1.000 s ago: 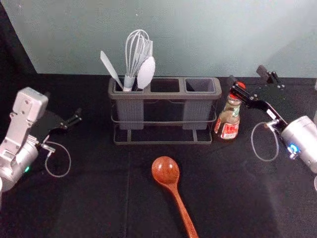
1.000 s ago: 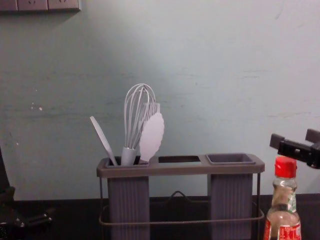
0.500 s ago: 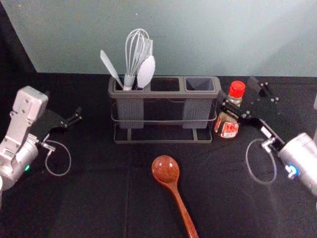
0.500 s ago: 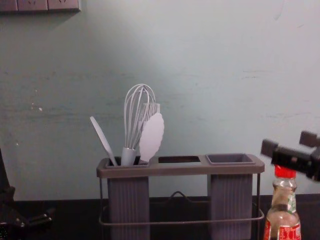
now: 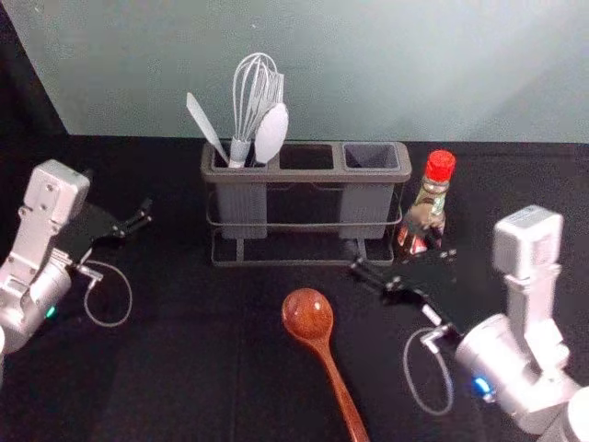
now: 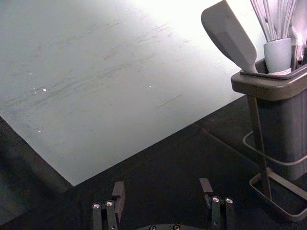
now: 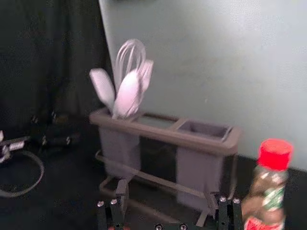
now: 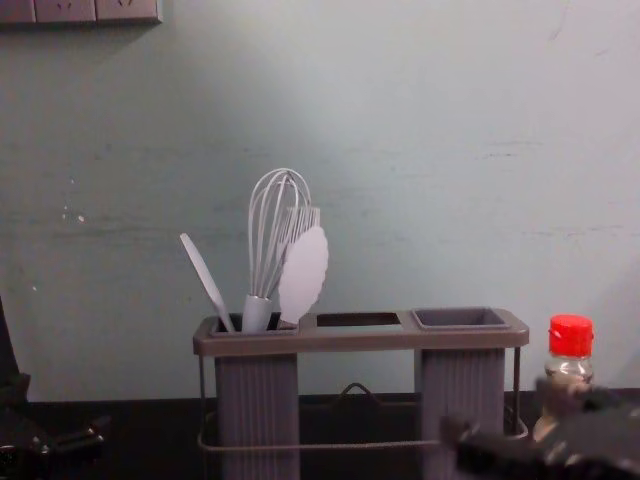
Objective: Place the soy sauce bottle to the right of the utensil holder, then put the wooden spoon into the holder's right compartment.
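Red-capped glass soy sauce bottle (image 5: 431,198) upright, just right of grey plastic utensil holder (image 5: 306,177); placing looks done. Right hand (image 7: 167,191) wide, empty, in front of bottle. Next: grasp reddish-brown wooden spoon (image 5: 307,315) lying on black counter (image 5: 184,368). Left hand (image 6: 162,184) wide, parked at left.

Glossy wooden spoon (image 5: 307,315), matt cloth (image 5: 184,368).

It looks like a robot lab — left arm (image 5: 35,299), right arm (image 5: 502,359), black cloth (image 5: 184,378) near, and a scuffed wall (image 8: 430,120) far back.
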### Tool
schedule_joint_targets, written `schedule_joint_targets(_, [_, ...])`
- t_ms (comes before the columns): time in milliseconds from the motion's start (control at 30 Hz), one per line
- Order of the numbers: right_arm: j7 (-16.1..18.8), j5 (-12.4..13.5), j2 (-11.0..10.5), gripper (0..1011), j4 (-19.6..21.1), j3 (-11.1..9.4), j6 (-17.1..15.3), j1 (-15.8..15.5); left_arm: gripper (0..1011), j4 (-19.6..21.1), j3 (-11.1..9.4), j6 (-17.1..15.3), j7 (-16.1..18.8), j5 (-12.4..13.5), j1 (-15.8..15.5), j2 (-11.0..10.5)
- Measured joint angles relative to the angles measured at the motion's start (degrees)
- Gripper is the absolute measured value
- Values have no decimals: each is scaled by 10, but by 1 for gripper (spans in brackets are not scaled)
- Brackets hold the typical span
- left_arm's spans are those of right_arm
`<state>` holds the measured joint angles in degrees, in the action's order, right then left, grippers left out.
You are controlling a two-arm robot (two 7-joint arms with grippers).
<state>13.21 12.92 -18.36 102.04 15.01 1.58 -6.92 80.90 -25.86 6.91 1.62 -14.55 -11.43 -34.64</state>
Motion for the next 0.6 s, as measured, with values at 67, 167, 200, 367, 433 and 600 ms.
schedule_joint_targets(67, [-7,-16,5,1004,5,11,-20,-4,1011,0,0,0,0,0,0,0])
schedule_joint_targets(167, [-12,-33,12,1004,7,23,-41,-7,1011,0,0,0,0,0,0,0])
schedule_joint_targets(200, [-13,-36,14,1004,7,25,-45,-7,1011,0,0,0,0,0,0,0])
schedule_joint_targets(367, [-13,-50,29,1004,2,39,-57,-11,1011,0,0,0,0,0,0,0])
schedule_joint_targets(433, [-10,-51,36,1004,-3,43,-57,-12,1011,0,0,0,0,0,0,0])
schedule_joint_targets(600, [-2,-51,44,1004,-13,46,-51,-13,1011,0,0,0,0,0,0,0])
